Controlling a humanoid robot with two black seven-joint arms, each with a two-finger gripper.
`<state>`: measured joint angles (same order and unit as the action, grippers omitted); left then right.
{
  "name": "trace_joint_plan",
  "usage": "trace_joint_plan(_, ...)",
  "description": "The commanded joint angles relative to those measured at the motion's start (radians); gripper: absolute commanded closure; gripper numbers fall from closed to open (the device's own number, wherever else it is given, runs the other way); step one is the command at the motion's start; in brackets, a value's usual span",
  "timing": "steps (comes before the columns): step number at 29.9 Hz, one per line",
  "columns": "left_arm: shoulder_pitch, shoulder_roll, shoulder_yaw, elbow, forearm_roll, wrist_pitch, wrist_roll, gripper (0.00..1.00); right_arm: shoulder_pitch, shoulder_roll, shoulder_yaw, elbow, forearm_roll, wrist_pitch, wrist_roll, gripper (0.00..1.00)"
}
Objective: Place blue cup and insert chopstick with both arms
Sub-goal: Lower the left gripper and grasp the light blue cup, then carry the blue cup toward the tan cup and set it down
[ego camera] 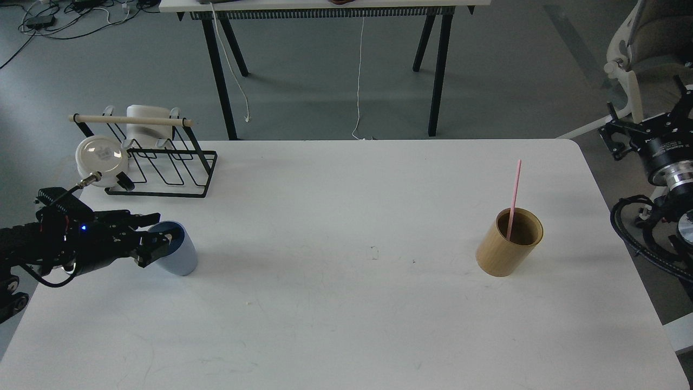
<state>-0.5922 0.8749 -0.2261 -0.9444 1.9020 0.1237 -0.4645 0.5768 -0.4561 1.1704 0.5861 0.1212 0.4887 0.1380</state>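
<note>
The blue cup stands on the white table at the left, leaning slightly. My left gripper comes in from the left at the cup's rim. Its fingers are half closed, one at the cup's mouth and one outside the rim. A pink chopstick stands upright in a bamboo-coloured holder at the right. My right arm hangs beyond the table's right edge, and its fingers are wide open.
A black wire dish rack with a wooden bar, a white cup and a round white lid stands at the table's back left corner. A chair and another table's legs stand behind.
</note>
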Motion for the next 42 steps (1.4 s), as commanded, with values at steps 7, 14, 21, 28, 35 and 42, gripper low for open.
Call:
trace_joint_plan(7,-0.001,-0.005,0.031,0.021,-0.001,0.007,-0.008,0.84,0.0,0.002,0.0,0.001,0.0,0.0,0.0,0.01)
trace_joint_plan(14,-0.009,-0.007,0.03,0.015,-0.004,0.002,-0.011,0.96,0.0,0.001,0.002,0.0,0.0,0.0,0.0,0.01)
trace_joint_plan(21,-0.101,0.003,0.028,-0.106,-0.003,-0.091,-0.024,0.97,0.003,0.001,0.0,0.003,0.0,0.0,0.0,0.01)
trace_joint_plan(28,-0.383,-0.025,0.027,-0.309,-0.001,-0.458,-0.024,0.96,0.015,-0.015,0.0,0.004,0.0,0.0,0.0,0.01)
trace_joint_plan(35,-0.561,-0.313,0.031,-0.323,0.081,-0.612,0.036,0.96,0.014,-0.033,0.002,0.004,0.0,0.0,0.0,0.01)
trace_joint_plan(42,-0.551,-0.575,0.05,-0.249,0.28,-0.612,0.035,0.95,0.014,-0.039,0.02,0.006,0.0,0.0,0.0,0.01)
